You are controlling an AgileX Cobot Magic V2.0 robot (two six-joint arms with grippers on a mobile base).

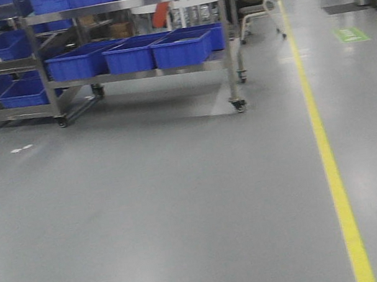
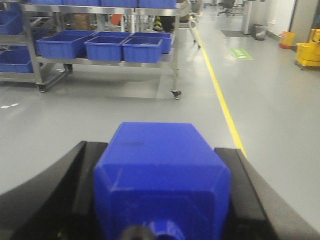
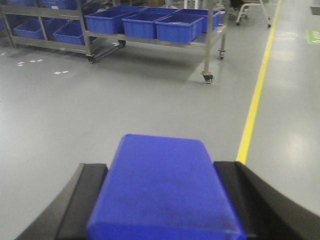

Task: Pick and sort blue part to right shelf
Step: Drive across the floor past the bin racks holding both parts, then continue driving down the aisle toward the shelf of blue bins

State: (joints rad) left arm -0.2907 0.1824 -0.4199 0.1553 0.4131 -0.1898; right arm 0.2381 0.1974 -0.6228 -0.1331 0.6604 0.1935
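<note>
The left gripper (image 2: 155, 150) is closed on the blue part (image 2: 160, 175), the right gripper (image 3: 159, 167) is closed on a similar blue block (image 3: 160, 197), and because the shelf (image 1: 135, 2) stands well apart across the floor (image 1: 150, 213), I judge a bump in driving could loosen either grip.

Grey floor (image 1: 150, 213) gleams (yellow line (image 1: 334, 181) at right).

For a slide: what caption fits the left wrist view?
Left gripper clamps a blue part, facing a wheeled steel shelf of blue crates beside a yellow floor line.
</note>
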